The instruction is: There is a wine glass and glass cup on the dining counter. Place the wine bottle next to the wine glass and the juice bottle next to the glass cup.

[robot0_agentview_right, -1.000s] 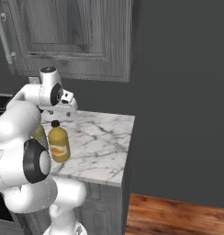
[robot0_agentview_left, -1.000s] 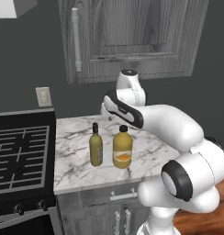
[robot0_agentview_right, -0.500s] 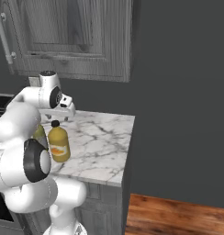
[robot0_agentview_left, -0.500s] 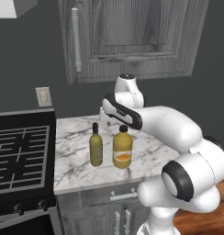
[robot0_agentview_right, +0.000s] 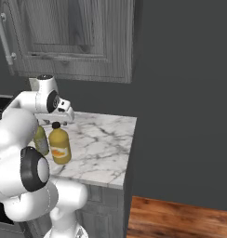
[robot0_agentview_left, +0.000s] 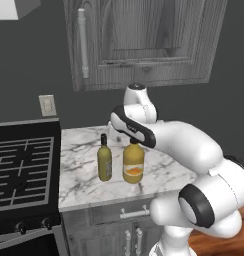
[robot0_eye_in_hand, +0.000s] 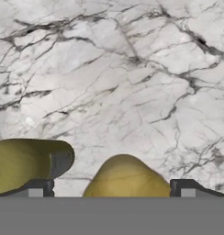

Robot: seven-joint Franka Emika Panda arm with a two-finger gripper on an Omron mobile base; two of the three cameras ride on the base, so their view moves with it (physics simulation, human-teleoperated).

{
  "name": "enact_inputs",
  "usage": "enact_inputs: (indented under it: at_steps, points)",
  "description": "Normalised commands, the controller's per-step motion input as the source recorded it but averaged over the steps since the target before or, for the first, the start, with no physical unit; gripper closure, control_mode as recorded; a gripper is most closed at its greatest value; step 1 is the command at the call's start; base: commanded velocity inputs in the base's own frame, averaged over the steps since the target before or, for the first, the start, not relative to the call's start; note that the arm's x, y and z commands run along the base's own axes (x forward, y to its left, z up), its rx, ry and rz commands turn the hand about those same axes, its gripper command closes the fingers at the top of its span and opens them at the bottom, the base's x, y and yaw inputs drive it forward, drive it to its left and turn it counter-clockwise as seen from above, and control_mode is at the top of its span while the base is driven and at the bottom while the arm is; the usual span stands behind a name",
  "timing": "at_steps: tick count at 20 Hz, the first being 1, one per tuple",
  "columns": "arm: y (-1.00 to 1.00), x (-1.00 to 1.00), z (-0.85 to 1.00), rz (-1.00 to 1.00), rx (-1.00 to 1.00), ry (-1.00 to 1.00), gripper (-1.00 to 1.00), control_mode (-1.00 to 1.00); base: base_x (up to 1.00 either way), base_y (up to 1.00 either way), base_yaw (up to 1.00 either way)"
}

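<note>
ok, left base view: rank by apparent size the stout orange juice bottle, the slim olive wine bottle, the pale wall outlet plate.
1. Stout orange juice bottle, widest, top hidden by the arm.
2. Slim olive wine bottle, about as tall but thinner.
3. Pale wall outlet plate, smallest, though farther back on the wall, so partly distance.

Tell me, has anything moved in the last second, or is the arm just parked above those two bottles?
The hand has come down a little over the juice bottle, so the gripper now straddles its top, with one fingertip on each side and the jaws open. Nothing has been gripped yet. The juice bottle, the wine bottle beside it and the marble-topped cabinet are where they were.
</note>
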Motion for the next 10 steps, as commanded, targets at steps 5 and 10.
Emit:
enact_inputs:
  at_steps: [5, 10]
  points:
    - [-0.13, -0.05, -0.09, 0.00, -0.06, 0.01, -1.00, -1.00, 0.00, 0.00, 0.00]
    - [-0.15, -0.02, -0.04, 0.00, -0.01, 0.04, -1.00, -1.00, 0.00, 0.00, 0.00]
